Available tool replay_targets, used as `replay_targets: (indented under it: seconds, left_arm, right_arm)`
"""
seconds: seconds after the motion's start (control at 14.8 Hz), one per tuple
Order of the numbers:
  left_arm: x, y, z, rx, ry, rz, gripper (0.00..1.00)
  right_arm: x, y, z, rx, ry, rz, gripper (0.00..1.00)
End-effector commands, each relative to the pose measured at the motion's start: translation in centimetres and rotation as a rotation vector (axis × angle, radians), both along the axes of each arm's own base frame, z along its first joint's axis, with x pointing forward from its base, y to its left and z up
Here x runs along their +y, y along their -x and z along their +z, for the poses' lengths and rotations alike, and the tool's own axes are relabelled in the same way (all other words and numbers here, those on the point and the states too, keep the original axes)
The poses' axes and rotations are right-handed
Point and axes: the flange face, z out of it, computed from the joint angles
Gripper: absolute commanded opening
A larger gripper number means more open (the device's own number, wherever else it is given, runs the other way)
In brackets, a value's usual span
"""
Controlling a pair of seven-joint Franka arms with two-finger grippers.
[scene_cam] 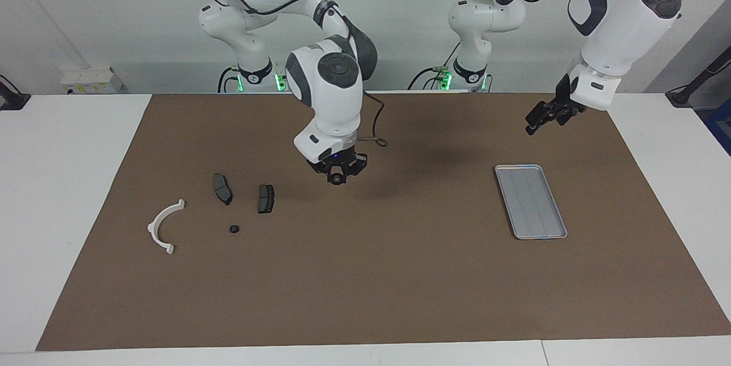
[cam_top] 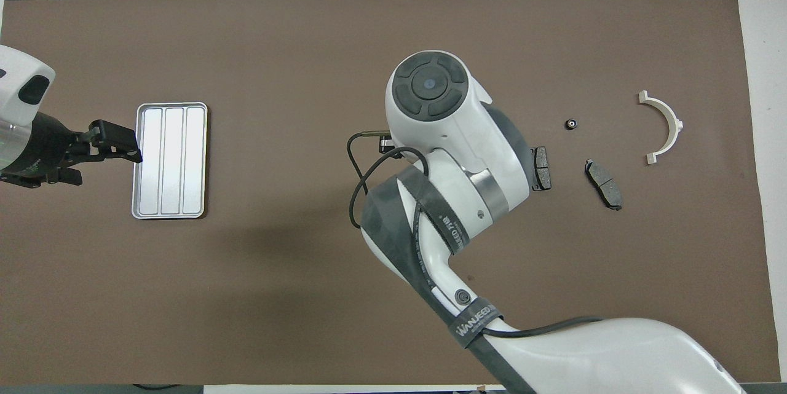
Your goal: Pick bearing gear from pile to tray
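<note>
A: What's in the tray (scene_cam: 531, 201)?
B: Nothing I can see; only its ribbed floor shows. It lies on the brown mat (scene_cam: 365, 274) toward the left arm's end. The left gripper (scene_cam: 539, 117) hangs over the mat beside the tray's nearer end, fingers apart, holding nothing.

A: And the right gripper (scene_cam: 337, 179)?
B: Raised over the mat near mid-table, beside the pile. Its fingers are clamped on a small dark round piece (scene_cam: 337, 179), the gear as far as I can tell.

A: Room to move?
B: A wide bare stretch of mat between that gripper and the tray, and more from there to the table's edge away from the robots.

A: The pile?
B: Two dark pads (scene_cam: 222, 188) (scene_cam: 265, 198) lie nearest the robots, apart from each other. Farther out, a second small black round piece (scene_cam: 234, 229), and the white bracket (scene_cam: 164, 225) toward the mat's edge at the right arm's end.
</note>
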Motion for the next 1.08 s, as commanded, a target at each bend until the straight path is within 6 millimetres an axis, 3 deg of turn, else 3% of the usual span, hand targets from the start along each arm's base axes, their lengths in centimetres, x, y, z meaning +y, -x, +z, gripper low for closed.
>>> replay_targets:
  seconds: [0.0, 0.2, 0.61, 1.01]
  left_arm:
    - [0.2, 0.3, 0.5, -0.014, 0.005, 0.001, 1.0]
    - [0.1, 0.3, 0.5, -0.014, 0.005, 0.0, 1.0]
    - [0.0, 0.4, 0.6, -0.011, 0.005, -0.002, 1.0]
    - [0.0, 0.4, 0.6, -0.016, 0.004, -0.008, 1.0]
  right_arm:
    - [2.2, 2.9, -1.3, -0.014, -0.032, -0.008, 0.0]
    - [3.6, 3.7, -3.1, -0.034, -0.049, 0.015, 0.0]
    - [4.2, 4.6, -9.7, -0.044, -0.061, 0.027, 0.0]
    - [4.0, 4.7, -12.6, -0.054, -0.07, 0.03, 0.0]
